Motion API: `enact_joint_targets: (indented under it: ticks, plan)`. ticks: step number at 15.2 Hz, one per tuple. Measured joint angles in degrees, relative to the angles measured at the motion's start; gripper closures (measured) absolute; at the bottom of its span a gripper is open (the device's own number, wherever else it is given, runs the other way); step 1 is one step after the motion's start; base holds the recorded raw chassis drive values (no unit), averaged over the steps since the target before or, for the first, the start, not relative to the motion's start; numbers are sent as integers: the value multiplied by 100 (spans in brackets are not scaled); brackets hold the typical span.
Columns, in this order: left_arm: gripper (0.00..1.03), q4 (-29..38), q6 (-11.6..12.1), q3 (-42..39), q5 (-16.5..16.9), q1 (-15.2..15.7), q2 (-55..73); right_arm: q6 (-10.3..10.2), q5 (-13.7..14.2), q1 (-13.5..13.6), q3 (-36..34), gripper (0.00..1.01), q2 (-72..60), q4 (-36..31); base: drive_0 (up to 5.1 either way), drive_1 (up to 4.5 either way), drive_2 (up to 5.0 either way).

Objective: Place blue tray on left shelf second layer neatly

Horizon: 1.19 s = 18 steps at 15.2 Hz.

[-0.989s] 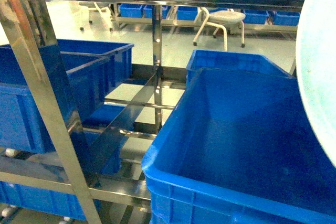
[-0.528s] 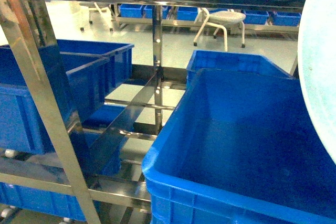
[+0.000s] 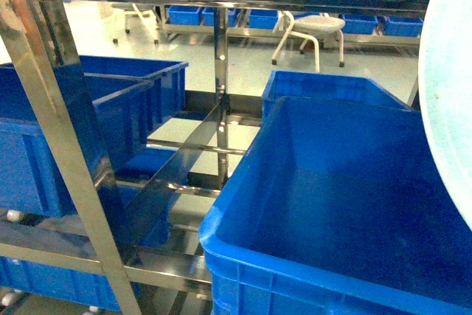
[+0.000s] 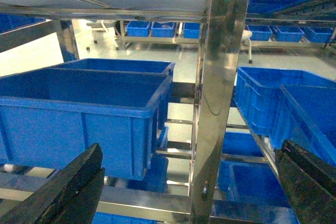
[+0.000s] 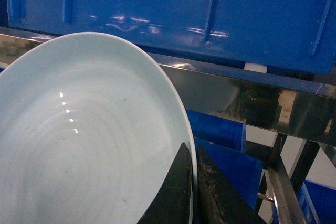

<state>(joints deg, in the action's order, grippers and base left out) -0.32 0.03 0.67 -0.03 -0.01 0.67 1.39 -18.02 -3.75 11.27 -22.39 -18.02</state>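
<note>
Right claw (image 5: 192,192) grips the blue tray (image 5: 89,145) by its rim, with both fingers pressed together on the edge at the lower right of the right wrist view. In the head view the blue tray (image 3: 448,94) is held nearly on edge at the far right of the frame, in the air above the large dark-blue crate (image 3: 346,204). It is not on any shelf.

Left claw (image 4: 184,192) is spread wide and holds nothing. Its two dark fingers (image 4: 63,192) sit at the bottom corners of the left wrist view, facing a steel upright (image 4: 218,98) of the rack.

Risks from this position, as judgements:

1. Rim grip. The tray is pinched at one point on a thin edge. A quick swing probably lets it pivot or slip between the fingers.
2. Steel members. A horizontal crossbar (image 5: 236,95) lies just behind the tray in the right wrist view. A tilted tray can strike it, or the uprights (image 3: 59,138), on the way across.
3. Occupied tier. The left bay already holds dark-blue crates (image 3: 81,130). The free area of the left shelf second layer (image 3: 147,260) cannot be judged from these views, so the tray may end up resting on a crate rim and sit crooked.
4. Release attitude. If the tray is let go before it is levelled, it probably rolls or drops edge-first.
</note>
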Motion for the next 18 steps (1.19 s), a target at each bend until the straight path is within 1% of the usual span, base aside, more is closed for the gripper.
enact_joint_targets:
  ticks: [16, 18]
  plan:
    - [5, 0, 0, 0, 0, 0, 0, 0, -2, 2, 0, 99, -2, 7, 0, 0, 0]
    - [5, 0, 0, 0, 0, 0, 0, 0, -42, 9, 0, 99, -11, 66, 0, 0, 0]
